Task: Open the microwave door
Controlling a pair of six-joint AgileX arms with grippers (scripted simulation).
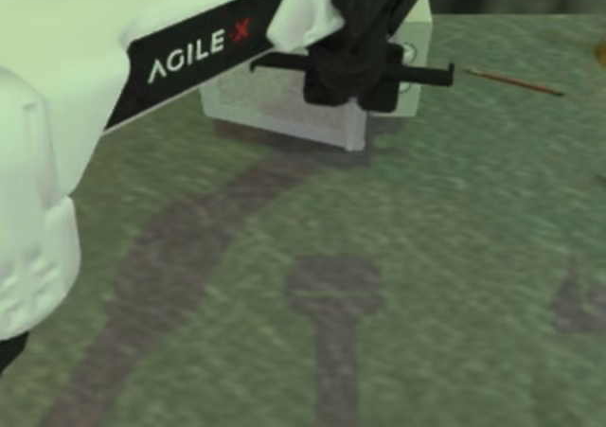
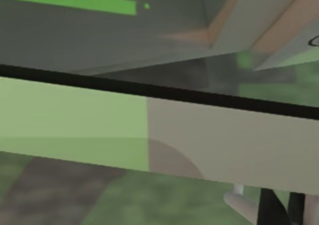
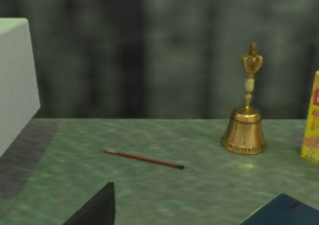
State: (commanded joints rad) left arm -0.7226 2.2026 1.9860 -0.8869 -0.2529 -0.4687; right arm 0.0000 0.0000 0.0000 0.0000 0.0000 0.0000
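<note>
- Slippage is the main risk as I judge it: the left gripper [image 1: 355,79] sits right at the front of the microwave [image 1: 415,20], and if its hold on the handle strip is shallow or off-centre, a pull could strip it off the edge with the door [image 1: 284,100] barely swung.
- Dragging is the second risk: the microwave stands free on the tabletop [image 1: 454,257], so a pull that does not follow the hinge arc could slide or twist the whole box rather than turn the door.
- Collision is a lesser worry: a thin brush [image 1: 511,81] lies on the tabletop just right of the microwave, and a wide swing of door or wrist could knock it.
- Left arm reaches from the near left diagonally to the far middle, its white forearm covering much of the microwave's top, with the black wrist and a thin black crossbar hanging over the door's right end.
- Left jaws: I cannot tell how wide they stand or whether they grip anything; the top view hides them under the wrist, and the left wrist view shows only pale panels and a dark edge very close.
- Microwave sits far on the tabletop, about the middle, its speckled door facing near.
- Right arm is out of the top view; its wrist view looks across the tabletop at the brush, a brass bell [image 3: 244,122] and the microwave's side, with dark fingertips [image 3: 94,210] set apart, holding nothing.
</note>
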